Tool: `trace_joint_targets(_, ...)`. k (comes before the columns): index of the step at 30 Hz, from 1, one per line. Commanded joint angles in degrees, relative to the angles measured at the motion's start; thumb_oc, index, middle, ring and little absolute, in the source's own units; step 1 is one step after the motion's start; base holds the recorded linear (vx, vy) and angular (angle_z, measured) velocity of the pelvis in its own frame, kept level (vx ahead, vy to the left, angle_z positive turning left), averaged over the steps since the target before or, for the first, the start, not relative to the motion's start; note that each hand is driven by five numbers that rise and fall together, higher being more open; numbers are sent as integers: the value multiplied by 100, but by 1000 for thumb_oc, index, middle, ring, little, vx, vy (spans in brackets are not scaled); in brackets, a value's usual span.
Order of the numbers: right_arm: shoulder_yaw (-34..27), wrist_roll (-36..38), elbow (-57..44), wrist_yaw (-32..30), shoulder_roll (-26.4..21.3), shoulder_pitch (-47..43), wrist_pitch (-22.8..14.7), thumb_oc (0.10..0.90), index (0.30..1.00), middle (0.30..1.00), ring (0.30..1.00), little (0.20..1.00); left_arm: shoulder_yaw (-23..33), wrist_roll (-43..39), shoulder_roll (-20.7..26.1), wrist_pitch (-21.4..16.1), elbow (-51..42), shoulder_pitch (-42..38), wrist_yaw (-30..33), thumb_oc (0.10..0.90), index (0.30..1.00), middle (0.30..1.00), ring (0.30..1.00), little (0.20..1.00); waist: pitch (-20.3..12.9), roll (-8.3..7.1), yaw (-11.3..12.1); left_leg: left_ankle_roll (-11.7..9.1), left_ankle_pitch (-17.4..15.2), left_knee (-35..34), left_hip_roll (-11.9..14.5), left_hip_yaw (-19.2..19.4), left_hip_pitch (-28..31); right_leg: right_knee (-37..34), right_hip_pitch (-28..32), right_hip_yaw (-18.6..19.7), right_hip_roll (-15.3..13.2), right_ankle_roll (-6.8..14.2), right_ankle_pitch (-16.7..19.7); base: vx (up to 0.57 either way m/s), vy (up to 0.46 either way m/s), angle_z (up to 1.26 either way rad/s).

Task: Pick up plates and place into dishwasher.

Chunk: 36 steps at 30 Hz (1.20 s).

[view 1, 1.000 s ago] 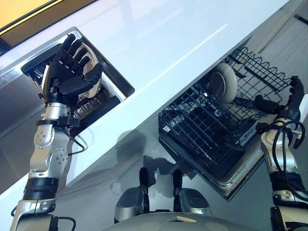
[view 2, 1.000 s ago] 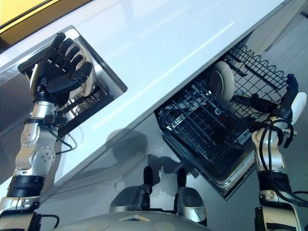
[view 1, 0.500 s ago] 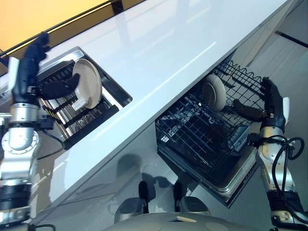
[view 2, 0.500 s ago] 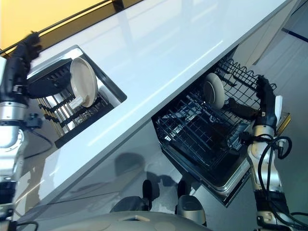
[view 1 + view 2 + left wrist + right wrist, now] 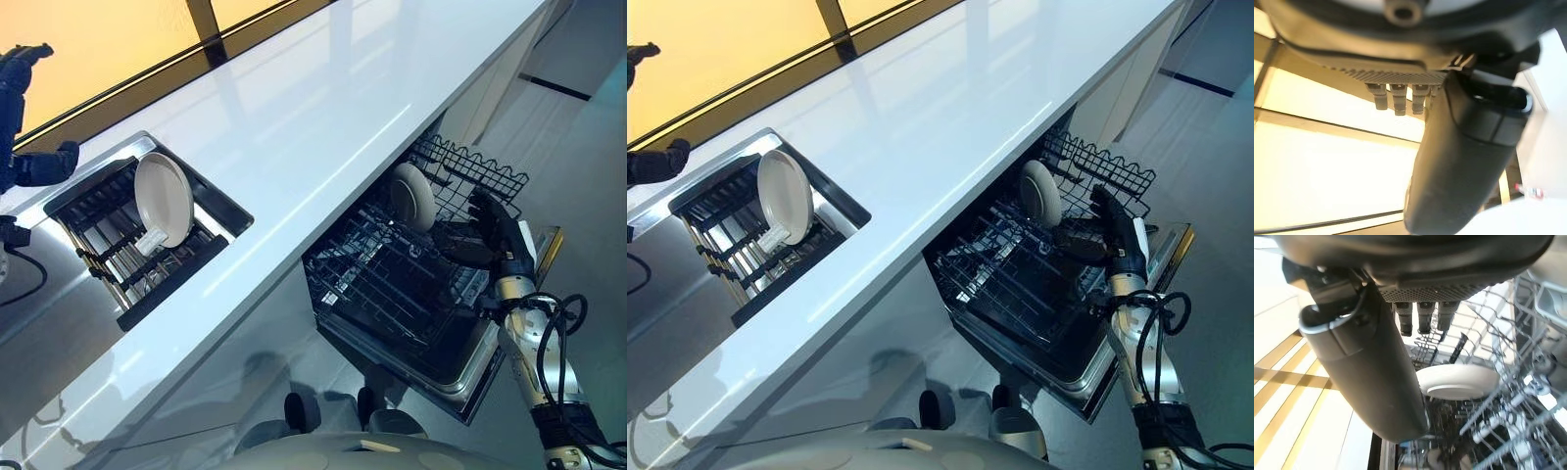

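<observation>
A cream plate [image 5: 164,199] stands on edge in the dark drying rack [image 5: 162,292] sunk into the sink. My left hand [image 5: 14,93] hovers well left of it, open and holding nothing; its thumb [image 5: 1469,161] sticks out straight. A second cream plate [image 5: 412,196] stands upright at the back of the pulled-out black wire dishwasher rack [image 5: 377,284]. My right hand [image 5: 498,233] is over that rack's right side, open and empty, a short way from the plate [image 5: 1457,382].
A long white countertop [image 5: 323,108] runs diagonally between sink and dishwasher. The dishwasher door [image 5: 490,367] lies open under the rack. Grey floor [image 5: 588,176] spreads to the right. A yellow-lit window [image 5: 98,39] backs the counter.
The camera has shifted. My left hand has drawn back leftward, off the sink-rack plate it covered a second ago. My right hand stays by the dishwasher rack.
</observation>
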Motion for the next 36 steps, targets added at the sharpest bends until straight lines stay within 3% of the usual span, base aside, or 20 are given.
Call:
trace_joint_targets(1, 69, 359, -836, 273, -392, -523, -889, 800, 900, 900, 900, 900, -120, 462, 702, 264, 509, -786, 289, 800, 900, 900, 900, 900, -494, 131, -93, 297, -833, 45, -513, 126, 252, 567, -85, -137, 177, 379, -643, 21, 25, -6)
trace_joint_targets(10, 295, 476, -1216, 460, -378, -575, -848, 800, 900, 900, 900, 900, -1198, 1328, 768, 634, 568, -1454, -354, 800, 900, 900, 900, 900, -507, 146, -193, 347, -855, 46, -542, 179, 252, 567, -147, -2, 204, 410, -600, 17, 24, -9)
trace_joint_targets(19, 338, 662, -1421, 312, -370, -606, -923, 800, 900, 900, 900, 900, -1934, 1930, 752, 687, 682, -1904, -721, 800, 900, 900, 900, 900, -502, 158, -258, 394, -870, 52, -576, 199, 243, 595, -216, 135, 222, 446, -556, 17, 20, -9)
trace_joint_targets(25, 290, 790, -1603, 287, -337, -607, -1065, 800, 900, 900, 900, 900, -2288, 2510, 754, 597, 815, -2018, -981, 800, 900, 900, 900, 900, -477, 185, -315, 418, -892, 60, -595, 243, 248, 624, -259, 202, 218, 477, -535, 14, 26, -6)
trace_joint_targets(31, 327, 762, -1642, 126, -444, -663, -1064, 800, 900, 900, 900, 900, -2930, 3197, 1000, 286, 884, -2465, -1696, 800, 900, 900, 900, 900, -470, 225, -357, 427, -896, 64, -611, 278, 230, 639, -310, 244, 210, 514, -508, 15, 19, -8)
trace_joint_targets(33, 338, 768, -1632, 65, -500, -697, -1040, 800, 900, 900, 900, 900, -3199, 3392, 1150, 138, 866, -2689, -2277, 644, 766, 766, 766, 744, -463, 256, -363, 431, -901, 66, -617, 277, 222, 629, -319, 252, 209, 522, -497, 5, 8, -2)
trace_joint_targets(34, 333, 765, -1633, 60, -498, -697, -1036, 800, 900, 900, 900, 900, -3228, 3408, 1157, 137, 857, -2722, -2324, 644, 766, 766, 766, 744, -461, 254, -357, 431, -902, 66, -617, 277, 222, 628, -318, 253, 209, 522, -496, 0, 0, 0)
trace_joint_targets(35, 332, 763, -1639, 33, -523, -707, -1021, 800, 900, 900, 900, 900, -3312, 3481, 1219, 66, 865, -2795, -2514, 473, 620, 620, 620, 573, -455, 266, -359, 434, -904, 69, -621, 269, 222, 630, -321, 257, 212, 524, -495, 0, 0, 0)
trace_joint_targets(36, 336, 775, -1639, 9, -546, -723, -1009, 800, 900, 900, 900, 900, -3409, 3491, 1290, 15, 853, -2882, -2702, 443, 594, 594, 594, 543, -451, 276, -359, 434, -903, 71, -623, 265, 216, 630, -323, 260, 215, 527, -494, 0, 0, 0)
